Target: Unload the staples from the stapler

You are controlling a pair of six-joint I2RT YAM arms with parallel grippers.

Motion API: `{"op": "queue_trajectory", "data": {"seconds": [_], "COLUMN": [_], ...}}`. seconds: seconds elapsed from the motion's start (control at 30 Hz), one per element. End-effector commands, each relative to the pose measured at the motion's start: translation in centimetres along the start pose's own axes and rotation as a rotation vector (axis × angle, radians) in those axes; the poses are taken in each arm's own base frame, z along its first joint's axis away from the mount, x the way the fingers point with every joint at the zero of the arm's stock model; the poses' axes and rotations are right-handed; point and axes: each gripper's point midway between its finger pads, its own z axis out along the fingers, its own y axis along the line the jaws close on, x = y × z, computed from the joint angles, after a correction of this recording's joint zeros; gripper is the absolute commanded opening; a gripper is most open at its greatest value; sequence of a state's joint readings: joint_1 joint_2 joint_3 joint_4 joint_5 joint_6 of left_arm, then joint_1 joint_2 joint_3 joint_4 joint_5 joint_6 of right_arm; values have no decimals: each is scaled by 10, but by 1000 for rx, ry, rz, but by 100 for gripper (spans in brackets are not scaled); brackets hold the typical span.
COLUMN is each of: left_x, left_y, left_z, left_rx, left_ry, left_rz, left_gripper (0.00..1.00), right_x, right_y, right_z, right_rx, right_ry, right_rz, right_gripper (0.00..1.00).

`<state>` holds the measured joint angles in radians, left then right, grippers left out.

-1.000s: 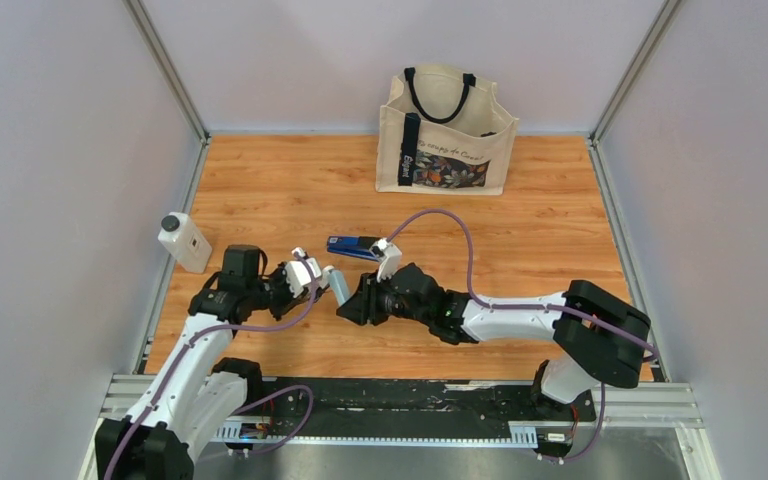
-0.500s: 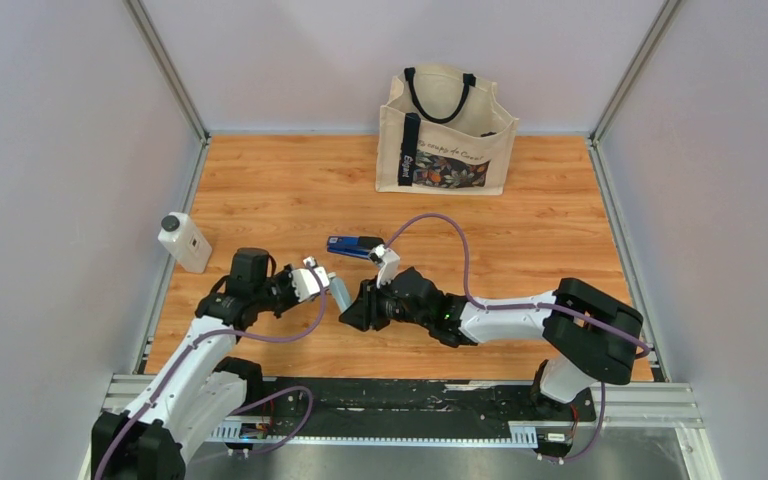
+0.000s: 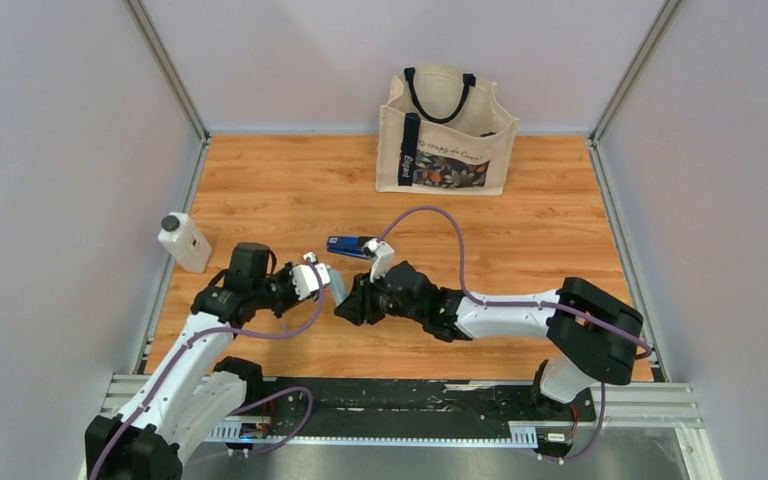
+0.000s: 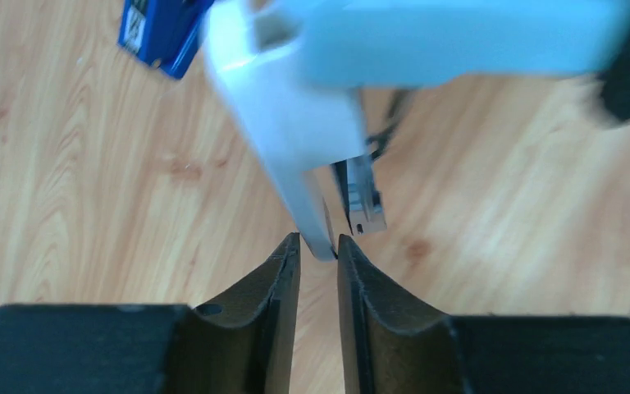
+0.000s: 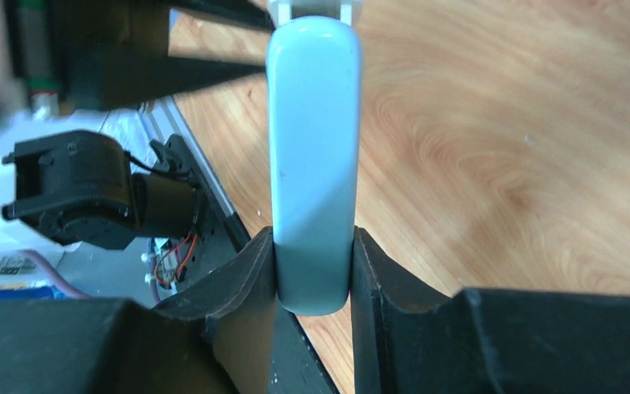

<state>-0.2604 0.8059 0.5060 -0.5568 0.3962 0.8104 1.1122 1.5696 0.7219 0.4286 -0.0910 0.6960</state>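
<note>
Our right gripper (image 5: 313,246) is clamped on the end of a pale blue object (image 5: 313,123). Our left gripper (image 4: 318,246) has its fingers a narrow slot apart around the tip of that object's white hinged leaf (image 4: 283,139), though we cannot tell if they pinch it. Another item (image 3: 345,245), small and dark blue, lies unheld on the wooden table (image 3: 290,190) just beyond both grippers.

It was a robotics lab cell — a wood-grain table (image 3: 290,190) boxed in by plain grey panels (image 3: 60,150) on aluminium posts (image 3: 165,70), with two white-and-black arms (image 3: 185,350) trailing purple cables (image 3: 450,250), bolted to a metal rail (image 3: 660,400) at its near edge.
</note>
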Motion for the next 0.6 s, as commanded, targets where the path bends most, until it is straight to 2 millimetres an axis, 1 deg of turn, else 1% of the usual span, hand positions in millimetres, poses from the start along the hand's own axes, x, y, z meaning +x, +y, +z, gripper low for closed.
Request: {"op": "queue_trajectory", "data": {"seconds": [0.0, 0.03, 0.07, 0.1, 0.13, 0.2, 0.23, 0.27, 0.3, 0.33, 0.37, 0.4, 0.43, 0.5, 0.53, 0.57], "left_x": [-52, -58, -63, -66, -71, -76, -82, -89, -85, -92, -96, -92, -99, -101, -104, -104], "left_y": [-41, -43, -46, -49, -46, -44, -38, -29, -15, -1, 8, 20, 31, 36, 43, 41], "left_z": [-25, -29, -34, -37, -41, -47, -51, -55, -56, -63, -69, -74, -84, -91, -98, -97], "left_rx": [225, 240, 250, 260, 254, 242, 216, 169, 89, 25, -21, -93, -139, -159, -180, -155], "left_ry": [-170, -188, -203, -212, -223, -229, -238, -254, -218, -227, -227, -195, -204, -202, -214, -209], "left_rz": [-75, -80, -91, -106, -106, -135, -133, -170, -202, -219, -269, -292, -304, -369, -405, -465], "left_gripper": [39, 47, 50, 51, 53, 55, 56, 56, 56, 57, 59, 60, 62, 67, 71, 72], "right_x": [-46, -56, -56, -66, -68, -66, -68, -65, -64, -61, -59, -55, -49, -50, -36, -40], "right_y": [19, 17, 14, 20, 18, 14, 14, 10, 9, 6, 3, 1, -5, -4, -17, -12], "right_z": [1, 1, 0, -1, 0, -1, 1, 1, 2, 4, 5, 7, 12, 22, 28, 34], "right_rx": [47, 86, 112, 111, 129, 158, 165, 180, 186, 192, 199, 204, 216, 220, 256, 259], "right_ry": [-77, -104, -87, -101, -100, -75, -73, -56, -51, -39, -29, -17, 8, 25, 84, 91], "right_rz": [-85, -100, -111, -136, -147, -171, -176, -179, -182, -186, -188, -192, -203, -217, -232, -239], "right_gripper": [0, 0, 0, 0, 0, 0, 0, 0, 0, 0, 0, 0, 0, 0, 0, 0]}}
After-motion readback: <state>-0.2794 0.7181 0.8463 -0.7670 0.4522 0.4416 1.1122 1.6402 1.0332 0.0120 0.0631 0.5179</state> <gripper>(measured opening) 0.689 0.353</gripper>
